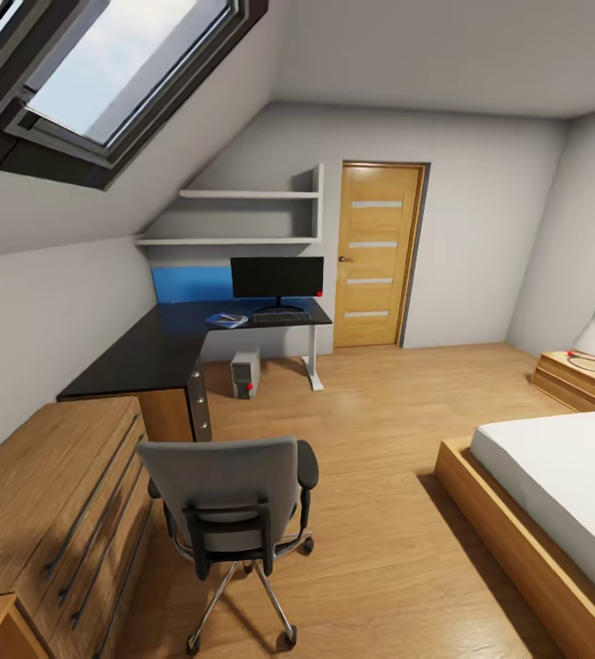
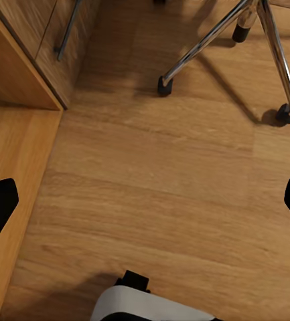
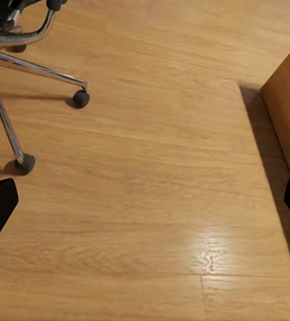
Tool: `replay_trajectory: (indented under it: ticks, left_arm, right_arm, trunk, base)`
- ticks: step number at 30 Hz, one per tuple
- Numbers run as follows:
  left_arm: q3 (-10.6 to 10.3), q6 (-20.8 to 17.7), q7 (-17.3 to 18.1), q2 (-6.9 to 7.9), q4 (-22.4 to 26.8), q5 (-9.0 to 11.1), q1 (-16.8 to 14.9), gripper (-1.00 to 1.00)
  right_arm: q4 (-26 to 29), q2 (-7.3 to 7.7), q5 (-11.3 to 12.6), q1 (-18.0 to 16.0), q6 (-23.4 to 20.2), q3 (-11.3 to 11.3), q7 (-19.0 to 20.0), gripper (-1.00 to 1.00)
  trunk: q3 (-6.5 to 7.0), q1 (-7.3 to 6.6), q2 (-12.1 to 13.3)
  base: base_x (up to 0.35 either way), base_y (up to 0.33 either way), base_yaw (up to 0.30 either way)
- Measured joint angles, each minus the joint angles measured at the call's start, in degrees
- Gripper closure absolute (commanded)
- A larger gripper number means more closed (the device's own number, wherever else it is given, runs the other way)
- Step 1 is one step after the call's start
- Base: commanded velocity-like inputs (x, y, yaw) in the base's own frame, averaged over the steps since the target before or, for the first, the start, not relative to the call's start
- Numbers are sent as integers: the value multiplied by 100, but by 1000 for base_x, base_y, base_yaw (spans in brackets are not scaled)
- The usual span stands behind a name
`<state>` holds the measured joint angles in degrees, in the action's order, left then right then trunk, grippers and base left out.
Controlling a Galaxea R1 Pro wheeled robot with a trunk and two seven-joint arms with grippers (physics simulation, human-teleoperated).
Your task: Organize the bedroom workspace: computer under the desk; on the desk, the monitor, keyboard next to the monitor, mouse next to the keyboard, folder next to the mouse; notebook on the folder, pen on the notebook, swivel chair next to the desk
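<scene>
Attic bedroom, wood floor. Swivel chair (image 1: 233, 513) near cam, well apart from desk (image 1: 165, 352); monitor (image 1: 276, 277), keyboard (image 1: 281, 318) on desk top, computer (image 1: 244, 373) beneath. Left gripper (image 2: 145, 200), right gripper (image 3: 145, 200) both spread wide, empty, over floor.

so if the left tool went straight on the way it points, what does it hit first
Most likely the bare wood floor. The left tool points down at it, open, with nothing between. The chair legs and the cabinet sit off to the sides of that line, though depth is hard to judge.
</scene>
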<state>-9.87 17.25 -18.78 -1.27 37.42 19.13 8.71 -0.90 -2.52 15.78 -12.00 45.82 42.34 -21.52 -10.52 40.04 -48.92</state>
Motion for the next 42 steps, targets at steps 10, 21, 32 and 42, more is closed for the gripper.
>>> replay_trajectory:
  ticks: [10,21,32,42]
  left_arm:
    - [1,-6,-13,1,36,-9,-1,-100]
    - [-6,-27,-14,-10,39,-10,0,-100]
    - [-4,-34,-10,-12,34,-10,0,-100]
    - [-16,-33,21,-19,33,-9,0,-100]
  right_arm:
    - [8,-24,4,0,-9,-4,-4,-100]
    - [9,-20,5,0,-9,-4,-4,-100]
    - [3,-22,4,0,-10,-4,-3,-100]
    - [2,-26,5,0,-9,-2,-4,-100]
  trunk:
    - [-180,220,-402]
    - [-378,461,-843]
    - [-576,703,-1285]
    - [-755,923,-1686]
  base:
    - [0,0,0]
    - [0,18,0]
    - [5,266,0]
    - [5,40,0]
